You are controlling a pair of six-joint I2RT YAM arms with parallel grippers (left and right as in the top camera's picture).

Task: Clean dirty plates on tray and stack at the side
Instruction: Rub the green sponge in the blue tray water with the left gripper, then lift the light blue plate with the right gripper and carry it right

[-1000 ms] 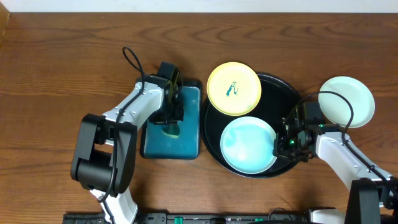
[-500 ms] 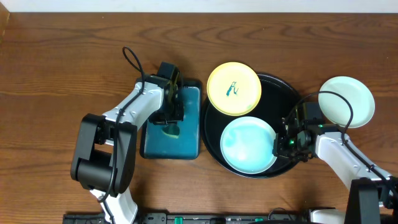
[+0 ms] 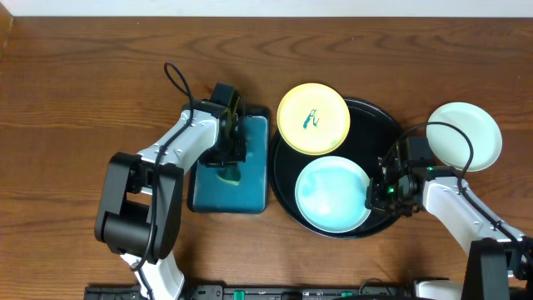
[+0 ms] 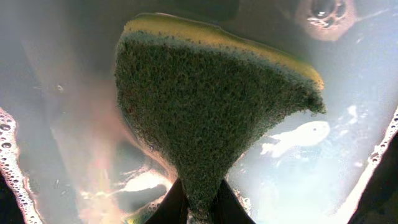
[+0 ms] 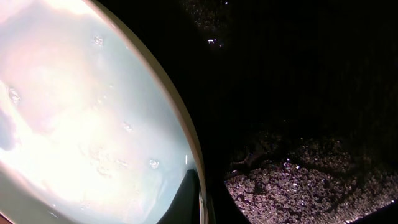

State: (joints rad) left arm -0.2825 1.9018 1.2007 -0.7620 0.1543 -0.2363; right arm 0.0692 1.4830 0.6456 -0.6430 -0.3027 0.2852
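Left gripper [image 4: 199,202] is clamped on the sponge [image 4: 205,106] in the soapy tub [image 3: 251,190]; right gripper [image 5: 198,200] pinches the blue plate [image 3: 329,193] at its three o'clock rim, plate at six o'clock on the tray [image 3: 379,125].

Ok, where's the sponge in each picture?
Overhead: the sponge sits in the teal tub, left of the black tray.
Left wrist: it fills the middle, pinched at the bottom by the left tool.
Right wrist: not in it.
Shared landmark: the tub's soapy water, in the overhead and left wrist views.
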